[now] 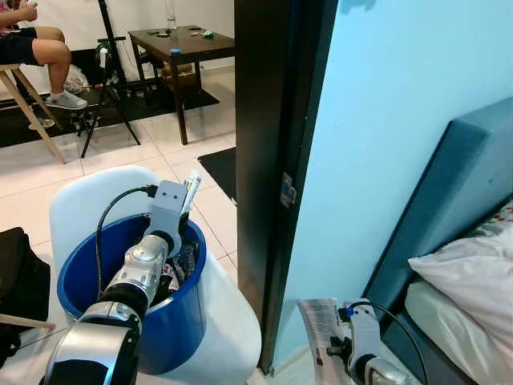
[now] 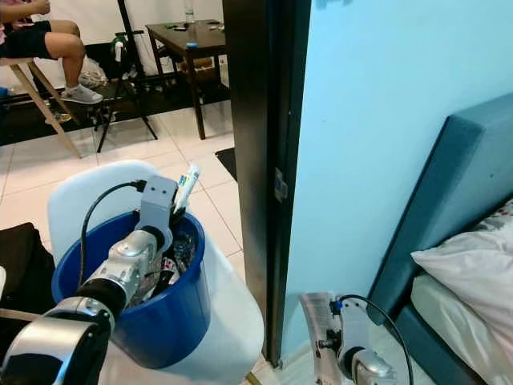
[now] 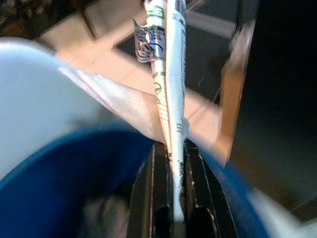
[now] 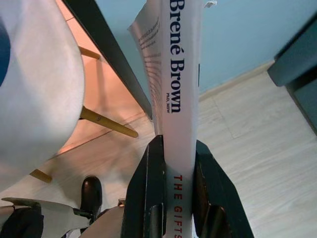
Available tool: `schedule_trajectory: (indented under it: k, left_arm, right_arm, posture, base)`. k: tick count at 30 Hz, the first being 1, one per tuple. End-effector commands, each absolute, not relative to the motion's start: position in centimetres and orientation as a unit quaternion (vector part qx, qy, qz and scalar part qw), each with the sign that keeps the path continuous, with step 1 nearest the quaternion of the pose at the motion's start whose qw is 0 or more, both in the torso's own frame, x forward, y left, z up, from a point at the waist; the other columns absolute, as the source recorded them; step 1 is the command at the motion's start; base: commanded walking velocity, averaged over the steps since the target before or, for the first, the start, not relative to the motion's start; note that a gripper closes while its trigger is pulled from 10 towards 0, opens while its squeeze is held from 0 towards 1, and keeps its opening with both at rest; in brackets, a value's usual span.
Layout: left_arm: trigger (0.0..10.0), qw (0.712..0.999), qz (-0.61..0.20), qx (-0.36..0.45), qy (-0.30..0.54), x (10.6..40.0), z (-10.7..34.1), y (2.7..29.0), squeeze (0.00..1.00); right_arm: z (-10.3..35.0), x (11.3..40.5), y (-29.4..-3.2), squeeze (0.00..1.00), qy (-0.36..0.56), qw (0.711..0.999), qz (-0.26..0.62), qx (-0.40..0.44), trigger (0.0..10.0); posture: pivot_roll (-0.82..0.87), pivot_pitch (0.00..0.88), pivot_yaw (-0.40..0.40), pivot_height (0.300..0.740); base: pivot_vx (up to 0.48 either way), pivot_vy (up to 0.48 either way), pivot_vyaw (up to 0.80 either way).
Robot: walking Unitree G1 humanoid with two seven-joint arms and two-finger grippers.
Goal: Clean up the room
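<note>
The left arm is reaching forward and slightly down over a blue bucket that is sitting on a white chair, its silver forearm lying across the bucket's rim with a black cable looping up from the wrist. The left tool is clenching a flattened white tube between its two black fingers; the tube is sticking up and away from the tool, above the far rim of the bucket, and inside the bucket some dark, crumpled items are lying, too blurred to identify. The right arm is hanging low beside the blue wall, just in front of the dark door frame, with its wrist pointing forward. The right tool is gripping a white book by its spine, both fingers pressing flat against the covers, and the book is projecting over the pale wood floor. To the right a bed with a white pillow is standing against a teal headboard. In the far room a seated person's legs are showing near a dark table.
</note>
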State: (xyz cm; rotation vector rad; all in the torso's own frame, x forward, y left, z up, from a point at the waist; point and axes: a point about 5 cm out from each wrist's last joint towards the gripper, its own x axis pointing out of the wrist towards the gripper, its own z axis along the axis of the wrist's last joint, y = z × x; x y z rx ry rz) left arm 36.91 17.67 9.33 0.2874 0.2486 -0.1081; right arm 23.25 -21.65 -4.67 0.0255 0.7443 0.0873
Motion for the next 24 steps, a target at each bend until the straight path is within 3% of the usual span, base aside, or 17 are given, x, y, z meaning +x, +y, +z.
schedule_trajectory:
  k: [1,10,15,16,17,24]
  left_arm:
    - [10.0,0.973,-0.039,0.17,0.154,36.4,8.4,18.7,0.0]
    - [10.0,0.948,0.05,0.226,0.219,35.4,7.1,21.8,0.0]
    - [10.0,0.934,0.042,0.241,0.262,34.3,5.4,22.0,0.0]
    - [10.0,0.932,0.038,0.24,0.269,34.1,5.1,21.9,0.07]
    - [10.0,0.927,0.03,0.243,0.282,33.9,4.7,21.8,1.0]
    - [10.0,0.92,0.064,0.258,0.289,33.5,4.6,22.9,1.0]
  right_arm:
    - [-4.4,23.5,-22.1,0.0,0.353,0.935,0.029,0.02,10.0]
    - [-4.5,23.1,-22.4,0.0,0.354,0.935,0.022,0.022,10.0]
    - [-4.4,23.2,-22.6,0.0,0.353,0.935,0.021,0.021,10.0]
    - [-4.4,23.3,-22.6,0.0,0.352,0.936,0.02,0.021,10.0]
    - [-4.3,23.4,-22.7,0.0,0.352,0.936,0.02,0.02,10.0]
    - [-4.0,23.7,-22.8,0.0,0.347,0.938,0.021,0.018,10.0]
  posture:
    - [-0.13,0.0,0.029,0.74]
    - [-0.13,0.0,0.027,0.74]
    - [-0.13,0.0,0.021,0.74]
    - [-0.13,0.0,0.021,0.74]
    - [-0.13,0.0,0.018,0.74]
    - [-0.13,0.0,0.014,0.74]
  base:
    - [0.0,0.0,0.0]
    - [0.0,0.0,0.0]
    - [0.0,0.0,0.0]
    - [0.0,0.0,0.0]
    - [0.0,0.0,0.0]
    - [0.0,0.0,0.0]
